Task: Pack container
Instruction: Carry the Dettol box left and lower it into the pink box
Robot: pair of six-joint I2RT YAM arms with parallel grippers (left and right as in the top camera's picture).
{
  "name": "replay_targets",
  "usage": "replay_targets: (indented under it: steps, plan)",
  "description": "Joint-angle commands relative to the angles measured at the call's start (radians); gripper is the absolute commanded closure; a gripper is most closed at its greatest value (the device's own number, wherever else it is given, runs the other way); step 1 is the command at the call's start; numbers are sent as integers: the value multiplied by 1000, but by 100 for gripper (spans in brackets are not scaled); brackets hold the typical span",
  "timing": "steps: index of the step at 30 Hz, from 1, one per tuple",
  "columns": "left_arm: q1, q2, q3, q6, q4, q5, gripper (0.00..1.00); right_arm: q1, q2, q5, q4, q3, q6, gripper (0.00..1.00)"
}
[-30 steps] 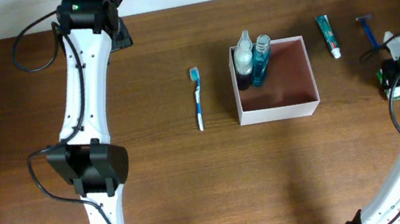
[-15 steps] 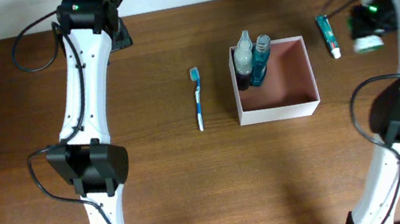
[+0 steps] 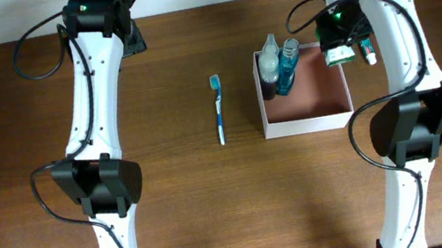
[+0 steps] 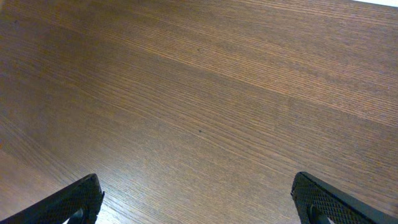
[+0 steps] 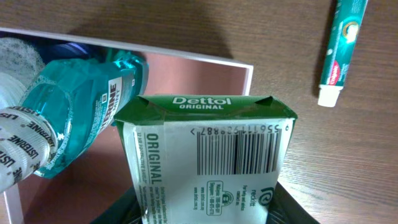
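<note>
The container (image 3: 316, 93), a square white-walled box with a reddish-pink inside, sits right of the table's middle. A blue mouthwash bottle (image 3: 288, 69) and a clear bottle (image 3: 269, 66) stand in its back left corner. My right gripper (image 3: 338, 45) hangs over the box's back right corner, shut on a green and white Dettol packet (image 3: 337, 57). In the right wrist view the packet (image 5: 208, 155) fills the space between my fingers (image 5: 292, 208), beside the blue bottle (image 5: 81, 112) and the box wall (image 5: 186, 58). My left gripper (image 4: 202, 205) stands open over bare wood at the back left (image 3: 133, 38).
A blue toothbrush (image 3: 219, 108) lies on the table left of the box. A green toothpaste tube (image 5: 341, 50) lies just right of the box's back corner, partly under my right arm in the overhead view (image 3: 368, 52).
My right arm has swung from the table's right edge round the back and leftward, carrying the Dettol packet to above the box's back right corner. The left arm has not moved.
</note>
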Motion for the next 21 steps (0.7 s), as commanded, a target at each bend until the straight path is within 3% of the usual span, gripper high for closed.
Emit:
replay_targets:
  steps: [1,5,17,21]
  plan:
    - [6,-11,-4,-6,0,-19,1,15,-7,-42,-4,-50,34,59]
    - [6,-11,-4,-6,0,-19,0,28,-7,-61,0,-117,34,55]
    - [6,-11,-4,-6,0,-19,1,30,-7,-61,110,-284,34,53]
    - [6,-11,-4,-6,0,-19,1,27,-7,-60,127,-290,34,46]
